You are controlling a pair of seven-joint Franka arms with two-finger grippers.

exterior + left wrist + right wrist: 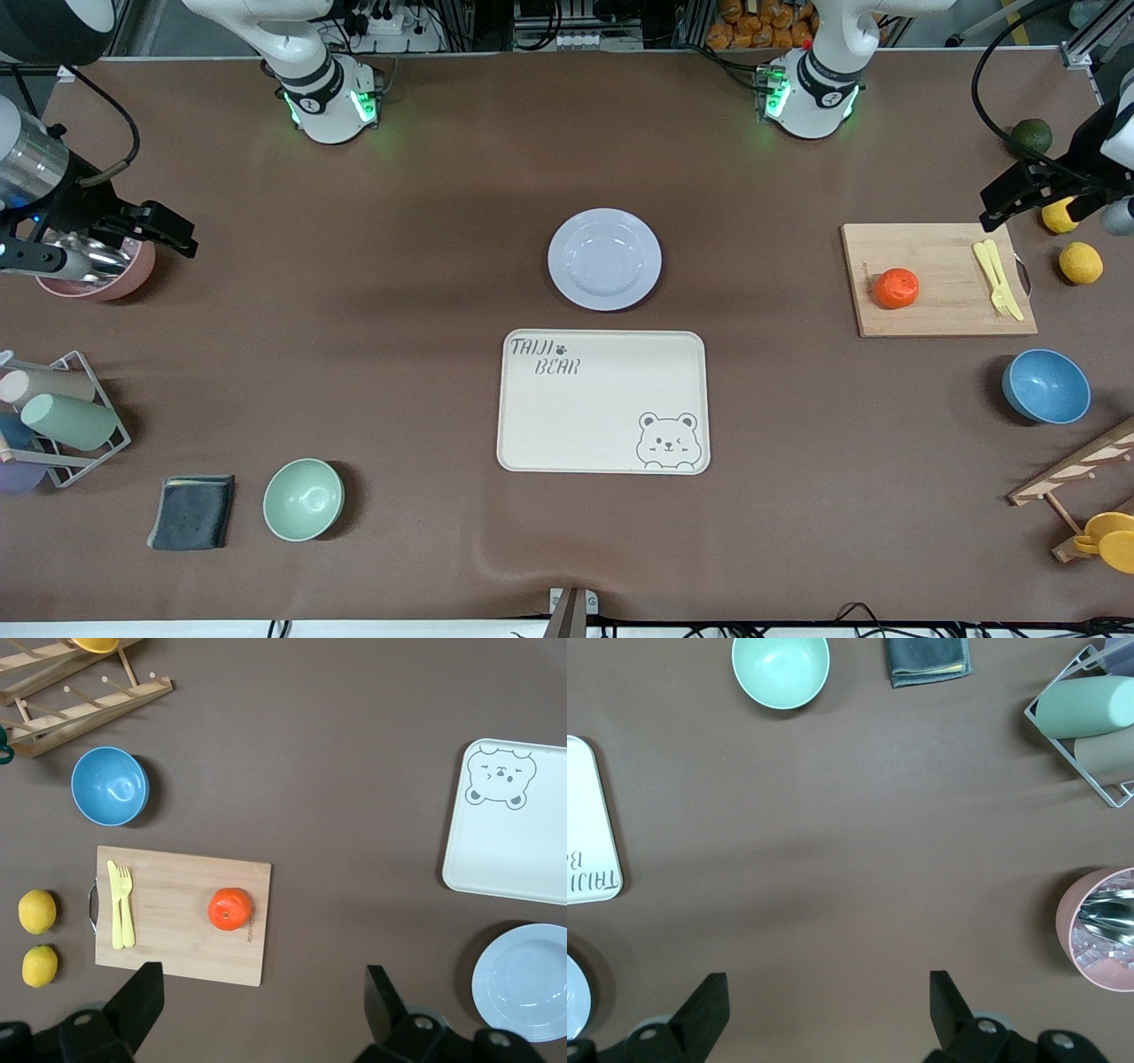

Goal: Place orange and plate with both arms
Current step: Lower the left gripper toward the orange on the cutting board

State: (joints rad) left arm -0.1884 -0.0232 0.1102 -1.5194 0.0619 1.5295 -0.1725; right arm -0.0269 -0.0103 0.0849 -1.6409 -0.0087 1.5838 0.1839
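Brown matting covers the bench, and both arms hang high at its two ends with nothing yet picked up. Before the front camera lies the beige bear tray, empty, midway between the two ends. Just farther from the camera than the tray, close to its edge but apart from it, sits the plate, also empty and roughly centred between the two arm bases.

Toward the left arm's end of the bench, about level with the plate, the orange rests on a wooden cutting board, at the end of the board that faces the plate; a yellow fork lies on the board's other end.

The left gripper hovers over the corner of that board, by the lemons, jaws spread wide and empty. In the left wrist view the orange lies straight ahead of the two fingers, nearly centred in the gap, so this arm is plainly the nearer one for the fruit and needs mostly a descent.

The right gripper hovers by a pink bowl at the right arm's end, jaws likewise wide and empty. The plate shows only as a sliver at the edge of its wrist view, so this arm likely has a long sideways reach toward the centre first.
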